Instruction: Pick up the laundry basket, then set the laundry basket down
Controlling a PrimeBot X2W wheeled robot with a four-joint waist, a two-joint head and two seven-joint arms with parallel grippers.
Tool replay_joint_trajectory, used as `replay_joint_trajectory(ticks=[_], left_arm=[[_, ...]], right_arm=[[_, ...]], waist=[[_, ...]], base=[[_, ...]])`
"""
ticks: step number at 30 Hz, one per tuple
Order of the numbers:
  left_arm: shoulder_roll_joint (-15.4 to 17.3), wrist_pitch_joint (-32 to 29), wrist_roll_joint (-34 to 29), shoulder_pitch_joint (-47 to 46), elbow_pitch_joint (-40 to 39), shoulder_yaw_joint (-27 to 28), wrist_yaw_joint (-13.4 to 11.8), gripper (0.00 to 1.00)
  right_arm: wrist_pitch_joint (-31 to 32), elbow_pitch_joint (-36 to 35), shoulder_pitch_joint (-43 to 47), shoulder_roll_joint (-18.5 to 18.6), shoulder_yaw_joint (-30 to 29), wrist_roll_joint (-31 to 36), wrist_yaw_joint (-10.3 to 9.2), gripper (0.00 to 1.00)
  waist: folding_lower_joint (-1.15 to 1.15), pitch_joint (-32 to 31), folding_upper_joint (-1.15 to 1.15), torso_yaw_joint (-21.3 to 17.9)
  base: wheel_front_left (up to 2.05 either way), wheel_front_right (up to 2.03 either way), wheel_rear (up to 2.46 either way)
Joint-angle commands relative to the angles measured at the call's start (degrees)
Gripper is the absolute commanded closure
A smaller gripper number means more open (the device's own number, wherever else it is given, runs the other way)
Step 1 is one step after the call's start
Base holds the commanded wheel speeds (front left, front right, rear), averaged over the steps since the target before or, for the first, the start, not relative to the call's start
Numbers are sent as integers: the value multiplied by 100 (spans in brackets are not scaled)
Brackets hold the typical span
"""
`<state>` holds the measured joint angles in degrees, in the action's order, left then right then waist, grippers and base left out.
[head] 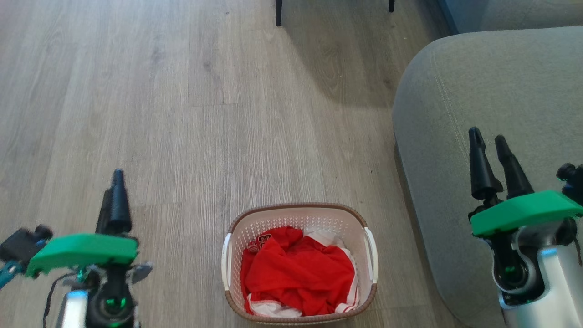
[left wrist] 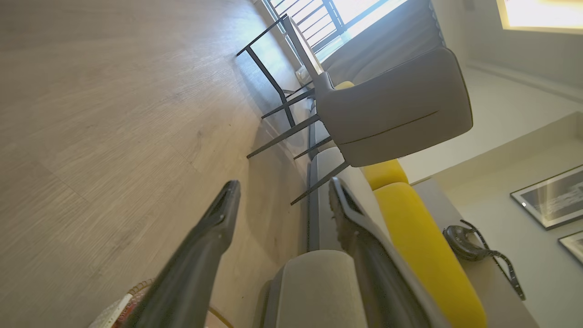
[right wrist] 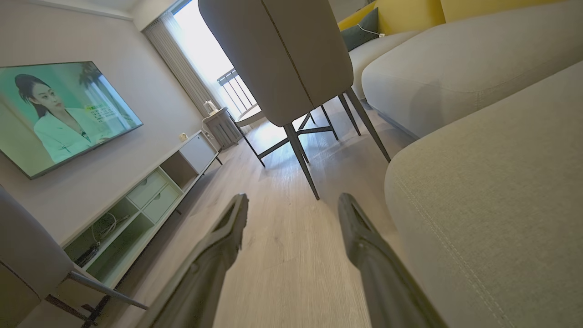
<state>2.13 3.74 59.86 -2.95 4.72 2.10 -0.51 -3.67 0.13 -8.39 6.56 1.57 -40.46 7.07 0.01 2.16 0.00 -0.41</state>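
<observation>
The laundry basket (head: 237, 230), pinkish-beige with perforated walls and a brown woven-look rim, stands on the wood floor at the bottom centre of the head view, holding red and white clothes (head: 298, 271). Its rim (left wrist: 116, 307) peeks into the bottom of the left wrist view. My left gripper (head: 115, 180) hovers to the basket's left, open and empty, fingers pointing away from me. My right gripper (head: 488, 136) is raised to the basket's right, over the sofa arm, also open with nothing between its fingers. Both grippers are clear of the basket's white side handles (head: 370, 255).
A grey sofa (head: 483, 91) fills the right side, close to the basket. A grey chair (right wrist: 282, 59) on thin dark legs (head: 278, 12) stands ahead. A low TV cabinet (right wrist: 150, 200) and wall TV (right wrist: 59, 114) lie along the far left wall. Bare wood floor (head: 159, 114) stretches ahead and left.
</observation>
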Motion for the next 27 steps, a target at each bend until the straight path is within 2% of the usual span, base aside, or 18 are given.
replay_joint_trajectory(ticks=[1,7,10,16,23,24,27], left_arm=[[54,51,6,-315,-211,97,56,0],[56,152,-1183,-387,-473,-542,-598,0],[57,203,-1583,-432,-522,-826,-899,0],[62,303,-2380,-524,-440,-1345,-1212,0],[282,421,-3131,-668,-125,-2002,-1565,0],[295,455,-3266,-694,-67,-2090,-1796,0],[313,505,-3392,-749,-98,-2222,-1989,0]], right_arm=[[-62,-258,-321,135,49,95,21,0],[-163,-436,-399,175,145,611,23,0],[-213,-508,-417,204,208,859,24,0],[-313,-588,-433,223,301,1301,26,0],[-431,-521,-375,191,415,1604,28,0],[-464,-436,-323,167,390,1734,29,0],[-515,-344,-303,185,462,1934,30,0]], waist=[[-1,-1,0,1],[-1,19,0,-20],[-1,27,0,-26],[-1,30,0,-38],[-1,-9,0,-61],[-1,-23,0,-66],[-1,-31,0,-77]], base=[[0,0,0],[0,0,0],[0,0,0],[0,0,0],[0,0,0],[0,0,0],[0,0,0]])
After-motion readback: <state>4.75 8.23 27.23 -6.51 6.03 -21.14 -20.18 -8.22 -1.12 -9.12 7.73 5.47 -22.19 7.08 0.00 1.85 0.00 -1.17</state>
